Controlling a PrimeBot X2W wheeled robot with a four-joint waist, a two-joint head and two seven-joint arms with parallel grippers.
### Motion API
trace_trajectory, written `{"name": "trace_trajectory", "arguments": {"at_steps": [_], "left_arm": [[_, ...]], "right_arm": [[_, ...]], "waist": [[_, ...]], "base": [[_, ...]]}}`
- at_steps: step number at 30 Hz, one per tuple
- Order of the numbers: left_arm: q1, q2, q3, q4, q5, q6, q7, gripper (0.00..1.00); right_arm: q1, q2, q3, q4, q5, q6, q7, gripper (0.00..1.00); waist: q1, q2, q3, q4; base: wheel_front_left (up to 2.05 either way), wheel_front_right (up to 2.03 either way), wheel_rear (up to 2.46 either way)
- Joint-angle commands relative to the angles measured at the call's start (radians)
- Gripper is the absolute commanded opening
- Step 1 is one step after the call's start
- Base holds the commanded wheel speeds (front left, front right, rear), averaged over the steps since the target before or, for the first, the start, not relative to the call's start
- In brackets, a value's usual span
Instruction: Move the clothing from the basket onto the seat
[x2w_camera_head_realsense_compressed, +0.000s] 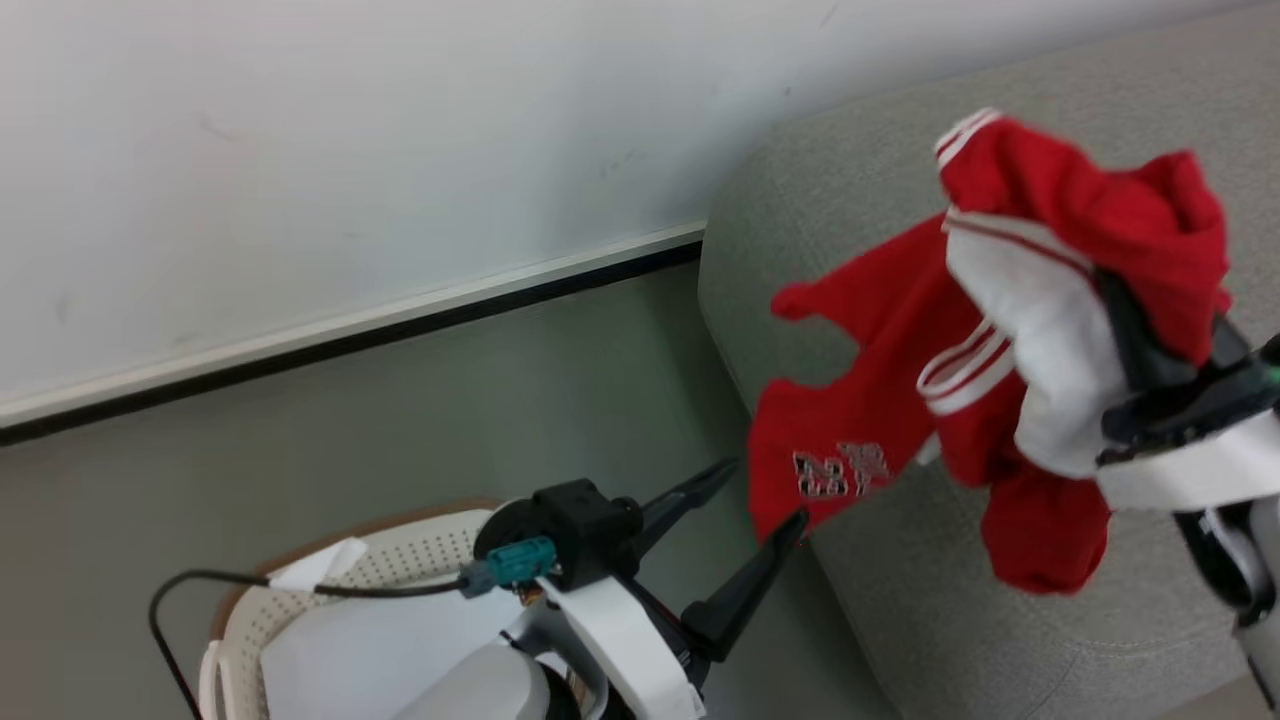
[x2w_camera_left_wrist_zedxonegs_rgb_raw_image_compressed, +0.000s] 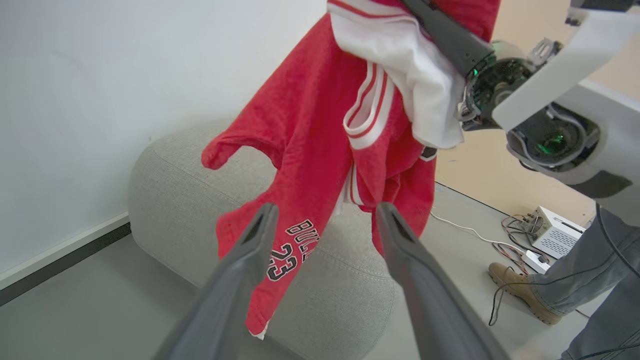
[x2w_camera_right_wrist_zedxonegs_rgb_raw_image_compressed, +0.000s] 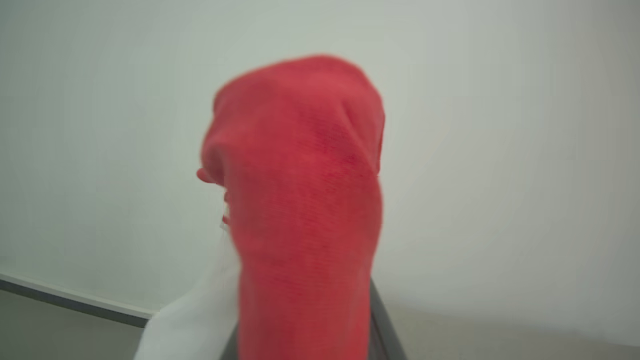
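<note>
The clothing (x2w_camera_head_realsense_compressed: 900, 400), a red garment with white panels and dark printed numbers, hangs in the air over the rounded end of the grey seat (x2w_camera_head_realsense_compressed: 1000, 620). My right gripper (x2w_camera_head_realsense_compressed: 1125, 310) is shut on its upper folds, and cloth drapes over the fingers. In the right wrist view the red clothing (x2w_camera_right_wrist_zedxonegs_rgb_raw_image_compressed: 300, 210) covers the fingers. My left gripper (x2w_camera_head_realsense_compressed: 768, 492) stands open and holds nothing, just left of the hanging hem and above the floor. The left wrist view looks between its fingers (x2w_camera_left_wrist_zedxonegs_rgb_raw_image_compressed: 250, 250) at the clothing (x2w_camera_left_wrist_zedxonegs_rgb_raw_image_compressed: 310, 150) and seat (x2w_camera_left_wrist_zedxonegs_rgb_raw_image_compressed: 190, 190). The basket (x2w_camera_head_realsense_compressed: 420, 555) sits low left beneath my left arm.
A pale flat pad (x2w_camera_head_realsense_compressed: 380, 640) lies in the basket. A white wall with a dark baseboard (x2w_camera_head_realsense_compressed: 400, 325) runs behind. In the left wrist view a person's boot (x2w_camera_left_wrist_zedxonegs_rgb_raw_image_compressed: 525, 295) and leg stand by a small white box (x2w_camera_left_wrist_zedxonegs_rgb_raw_image_compressed: 550, 230) and floor cables.
</note>
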Motion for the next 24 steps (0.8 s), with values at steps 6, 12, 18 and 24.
{"name": "trace_trajectory", "arguments": {"at_steps": [6, 12, 18, 24], "left_arm": [[-0.054, 0.039, 0.035, -0.036, 0.014, 0.004, 0.019, 1.00], [-0.074, 0.075, 0.056, -0.075, 0.015, 0.009, 0.031, 1.00], [-0.083, 0.097, 0.076, -0.118, 0.019, 0.024, 0.038, 1.00], [-0.094, 0.126, 0.103, -0.162, 0.030, 0.046, 0.046, 1.00]], "right_arm": [[-0.198, 0.044, -0.172, 0.105, -0.064, -0.003, 0.017, 0.00], [-0.403, 0.051, -0.319, 0.232, -0.101, -0.003, 0.050, 0.00], [-0.583, 0.001, -0.441, 0.347, -0.162, -0.003, 0.091, 0.00], [-0.661, -0.063, -0.582, 0.415, -0.229, -0.003, 0.115, 0.00]], "waist": [[-0.0001, 0.0000, 0.151, 0.079], [-0.0001, 0.0000, 0.253, 0.134], [-0.0001, 0.0000, 0.330, 0.179], [-0.0001, 0.0000, 0.394, 0.209]], "base": [[0.00, 0.00, 0.00], [0.00, 0.00, 0.00], [0.00, 0.00, 0.00], [0.00, 0.00, 0.00]]}}
